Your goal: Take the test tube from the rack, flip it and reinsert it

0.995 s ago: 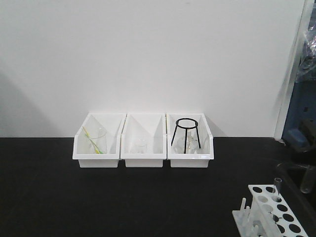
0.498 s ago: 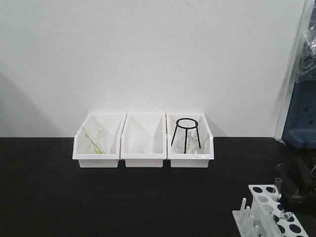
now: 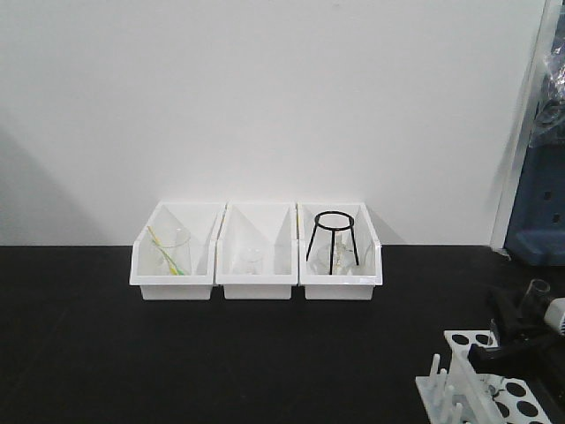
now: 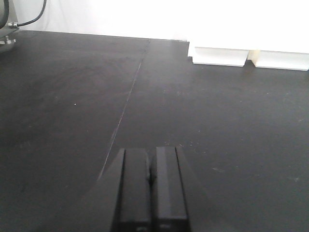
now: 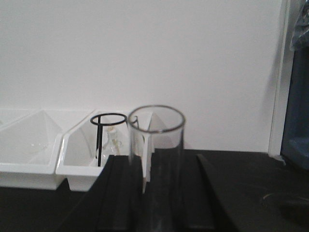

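Note:
The white rack (image 3: 472, 389) stands at the table's front right corner, with pegs on its left side. My right gripper (image 3: 519, 336) hangs just above the rack's right part and is shut on a clear test tube (image 3: 535, 293), whose open rim points up and to the right. In the right wrist view the tube (image 5: 156, 145) stands between the black fingers (image 5: 123, 193), open rim on top; its lower end is hidden. My left gripper (image 4: 150, 176) is shut and empty, low over the black table top. I cannot make out a second tube.
Three white bins stand in a row at the back wall: the left (image 3: 177, 281) holds a beaker with a yellow-green stick, the middle (image 3: 256, 281) a small glass, the right (image 3: 341, 281) a black ring stand (image 3: 334, 240). Blue equipment (image 3: 540, 221) stands at the far right.
My right gripper came in from the right, already shut on the tube, and lowered it toward the rack.

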